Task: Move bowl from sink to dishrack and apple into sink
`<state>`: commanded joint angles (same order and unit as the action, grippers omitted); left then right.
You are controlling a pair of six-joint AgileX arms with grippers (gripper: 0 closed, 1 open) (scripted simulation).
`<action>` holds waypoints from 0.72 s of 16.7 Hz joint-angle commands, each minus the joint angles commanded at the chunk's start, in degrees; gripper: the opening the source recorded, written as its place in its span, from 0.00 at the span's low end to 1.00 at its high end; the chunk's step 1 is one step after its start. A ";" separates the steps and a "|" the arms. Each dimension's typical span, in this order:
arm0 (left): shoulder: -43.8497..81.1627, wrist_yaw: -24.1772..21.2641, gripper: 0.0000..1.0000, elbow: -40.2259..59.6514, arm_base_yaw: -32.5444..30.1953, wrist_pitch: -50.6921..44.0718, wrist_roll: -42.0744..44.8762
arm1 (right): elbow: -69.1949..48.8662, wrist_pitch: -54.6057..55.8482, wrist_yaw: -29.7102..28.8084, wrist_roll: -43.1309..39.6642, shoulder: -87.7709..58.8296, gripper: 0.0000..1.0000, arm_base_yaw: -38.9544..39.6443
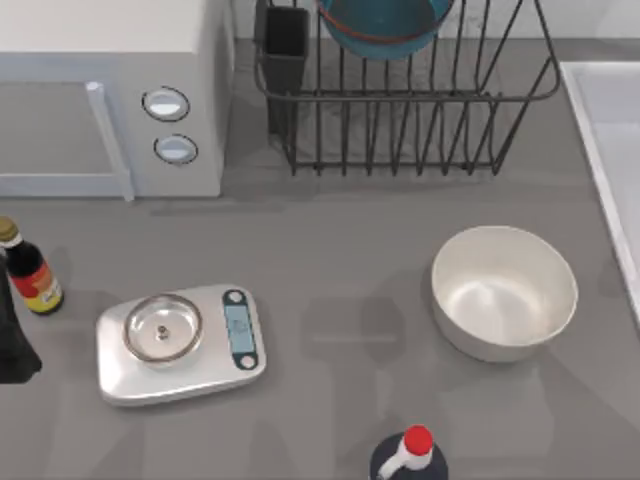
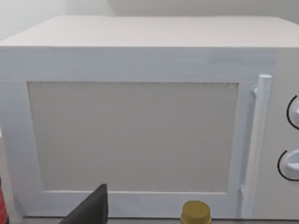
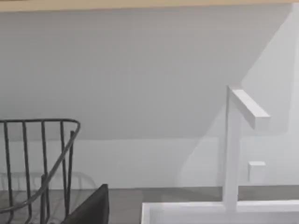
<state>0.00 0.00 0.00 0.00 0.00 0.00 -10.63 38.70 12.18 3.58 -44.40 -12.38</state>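
Note:
The teal-blue bowl [image 1: 385, 30] with its reddish stripe rests in the dark wire dishrack [image 1: 400, 110] at the back of the table, partly cut off by the top view's edge. The rack's black utensil cup [image 1: 283, 55] is at its left corner. Along the right edge lies the pale sink [image 1: 600, 150], whose rim [image 3: 215, 206] and white faucet [image 3: 233, 140] face the right wrist camera, beside the dishrack [image 3: 42, 149]. The apple is out of view. My left gripper [image 1: 15, 335] sits at the far left edge, facing the microwave. A dark part of my right gripper [image 3: 93, 207] points toward the sink.
A white microwave [image 1: 110, 100] fills the back left. A silver kitchen scale [image 1: 180, 342] sits front left, with a sauce bottle [image 1: 28, 272] beside my left arm. A large white bowl [image 1: 503, 290] stands right of centre. A red-capped bottle [image 1: 410, 455] is at the front edge.

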 joint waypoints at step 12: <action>0.00 0.00 1.00 0.00 0.00 0.00 0.00 | 10.64 -38.70 -12.19 -3.58 44.40 1.00 12.38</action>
<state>0.00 0.00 0.00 0.00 0.00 0.00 0.00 0.00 0.00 0.00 0.00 0.00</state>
